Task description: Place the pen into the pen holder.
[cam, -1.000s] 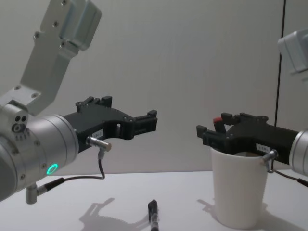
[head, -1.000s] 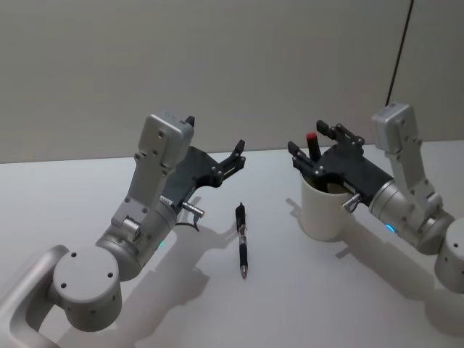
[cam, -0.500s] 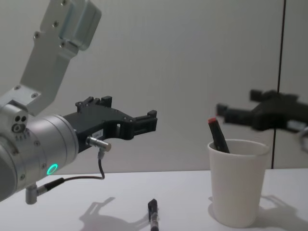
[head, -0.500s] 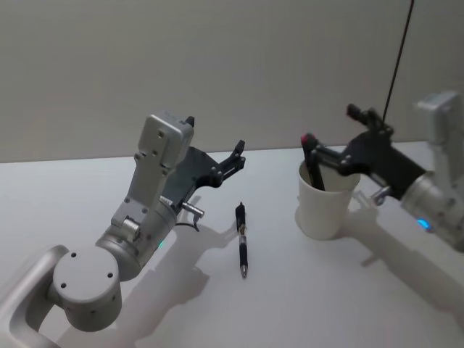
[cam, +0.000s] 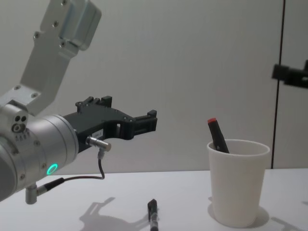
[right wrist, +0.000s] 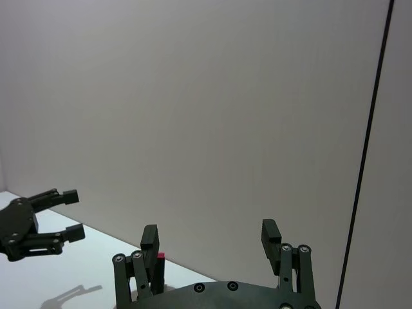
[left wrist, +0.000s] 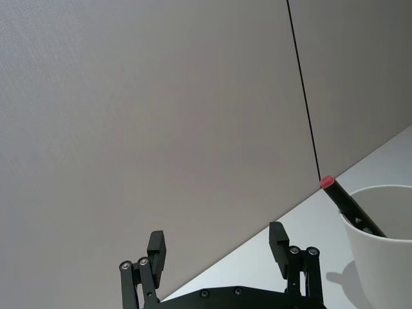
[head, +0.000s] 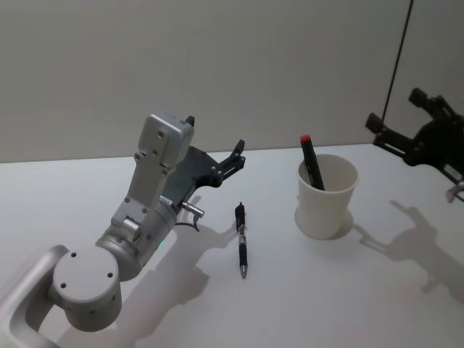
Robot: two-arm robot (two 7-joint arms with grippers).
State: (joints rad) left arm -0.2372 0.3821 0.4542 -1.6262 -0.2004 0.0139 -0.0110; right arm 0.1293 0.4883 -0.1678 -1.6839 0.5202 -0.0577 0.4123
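Red-capped pen (head: 310,161) sits in the cup (head: 328,206), below and left of the empty, wide-open right claw (head: 395,109), so I'd guess next is grabbing the black pen (head: 242,246) on the counter (head: 326,304) under the open left claw (cam: 150,121).

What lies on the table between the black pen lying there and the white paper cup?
Nothing: in the head view, that stretch of the table between the black pen and the white paper cup is bare.

Soft light is cast from above; the bench (head: 326,304) is brightly lit, and diffuse shadows are thrown under the left gripper (head: 238,154) and right gripper (head: 395,109).
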